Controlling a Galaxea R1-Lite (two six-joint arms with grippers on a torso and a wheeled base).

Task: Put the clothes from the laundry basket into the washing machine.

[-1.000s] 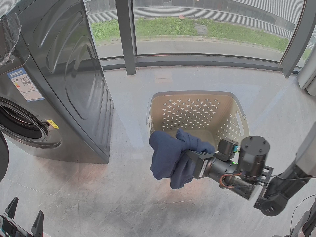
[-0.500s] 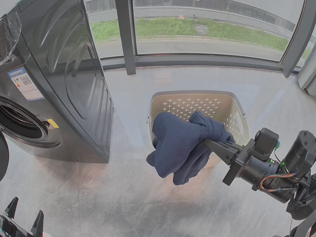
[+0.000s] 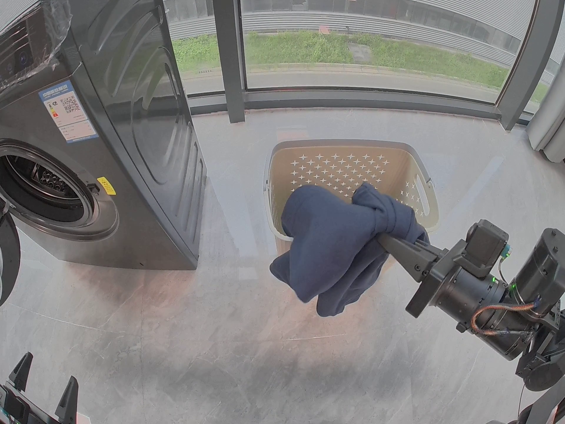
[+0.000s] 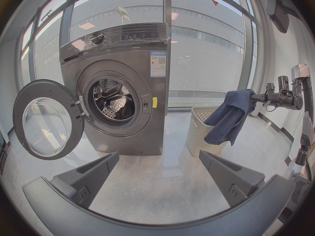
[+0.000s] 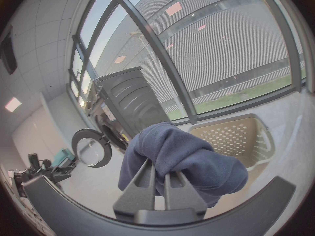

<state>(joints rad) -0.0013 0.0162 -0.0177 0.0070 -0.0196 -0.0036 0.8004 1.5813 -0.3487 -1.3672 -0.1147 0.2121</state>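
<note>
The dark blue garment (image 3: 335, 248) hangs in the air, out of the laundry basket (image 3: 353, 146), which sits just beyond it at about twelve o'clock in the head view. The right gripper (image 3: 385, 241) is clamped on a bunched fold at the garment's upper edge, and the rest droops loose below. It looks soft, limp and light. I judge it a thick knit, not slippery, with nothing to break. A pinch on a gathered wad like this should hold. The trailing end is what may snag on the drum's rim, so it wants feeding in first. The washing machine (image 3: 135, 119) stands at nine to ten o'clock, well apart. Its door (image 4: 46, 118) is swung wide, and something dark lies in the drum (image 4: 113, 99). The left gripper (image 4: 158, 154) sits low at seven o'clock, fingers spread and holding nothing.
</note>
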